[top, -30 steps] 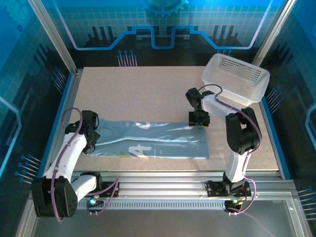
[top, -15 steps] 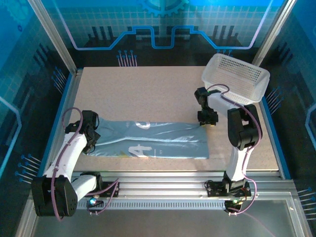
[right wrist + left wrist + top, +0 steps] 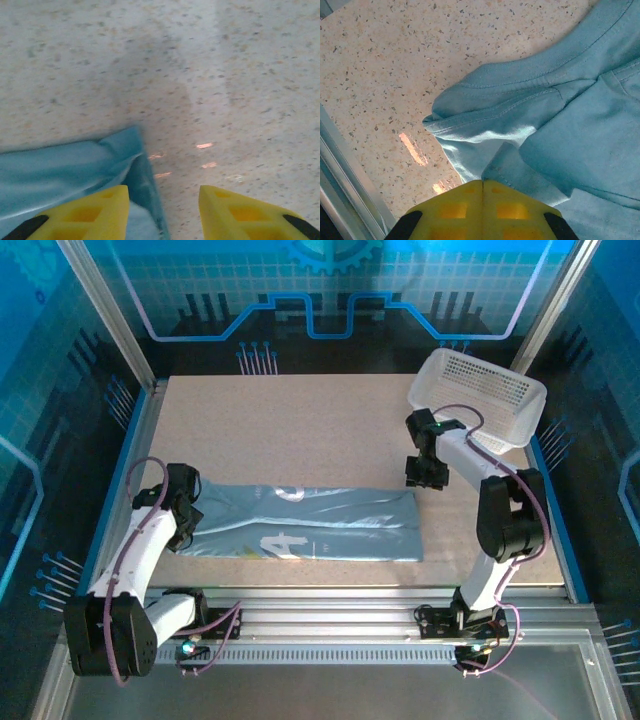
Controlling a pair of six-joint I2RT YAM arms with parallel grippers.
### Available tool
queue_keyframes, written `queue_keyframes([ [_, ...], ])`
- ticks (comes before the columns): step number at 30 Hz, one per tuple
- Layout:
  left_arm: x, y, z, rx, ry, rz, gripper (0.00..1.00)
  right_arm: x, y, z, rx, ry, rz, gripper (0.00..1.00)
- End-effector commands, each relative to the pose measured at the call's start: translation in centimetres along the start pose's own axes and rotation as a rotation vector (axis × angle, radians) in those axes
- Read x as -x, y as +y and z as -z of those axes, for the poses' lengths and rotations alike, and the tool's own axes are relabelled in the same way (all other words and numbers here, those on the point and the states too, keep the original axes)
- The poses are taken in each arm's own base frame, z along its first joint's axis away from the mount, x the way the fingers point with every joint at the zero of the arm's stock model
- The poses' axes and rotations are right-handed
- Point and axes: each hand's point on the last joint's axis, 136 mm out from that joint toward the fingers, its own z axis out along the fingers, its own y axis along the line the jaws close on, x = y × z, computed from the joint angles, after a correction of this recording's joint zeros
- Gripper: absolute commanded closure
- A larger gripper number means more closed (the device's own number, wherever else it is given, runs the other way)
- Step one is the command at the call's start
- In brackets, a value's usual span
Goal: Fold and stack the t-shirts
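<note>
The t-shirt lies as a long pale grey-blue strip across the near half of the table, with parts of its white print showing. My left gripper hovers above its left end. In the left wrist view that gripper is shut, and a flap of the t-shirt near the collar lies below its fingertips. My right gripper hovers just past the strip's far right corner. In the right wrist view it stands open, with the t-shirt corner beside its left finger and bare table under the right one.
A white lattice basket stands tilted at the back right corner, close behind the right arm. A raised blue rim borders the speckled table, whose far half lies bare behind the strip.
My right gripper has moved right and back, off the strip's right end toward the basket. The left arm and the t-shirt have stayed put.
</note>
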Motion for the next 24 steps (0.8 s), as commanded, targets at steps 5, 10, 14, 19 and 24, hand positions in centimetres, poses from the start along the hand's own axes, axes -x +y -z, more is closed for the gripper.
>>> queue_keyframes([
  [5,0.8,0.0,0.2,0.009,-0.025,0.03,1.0,-2.0,1.5,-1.3,0.102,0.121,-0.111,0.63],
  [10,0.8,-0.2,0.3,0.0,-0.025,0.033,1.0,-5.1,0.8,-0.2,0.151,0.135,-0.15,0.64],
  [14,0.8,-0.4,0.1,-0.003,-0.021,0.031,1.0,-6.9,0.7,-0.8,0.207,0.156,-0.168,0.64],
  [19,0.9,-0.6,0.2,-0.005,-0.02,0.024,1.0,-8.0,-0.1,-1.8,0.204,0.188,-0.201,0.65],
  [24,0.8,-0.6,0.1,-0.004,-0.017,0.026,1.0,-8.7,-0.2,-3.1,0.191,0.222,-0.198,0.66],
])
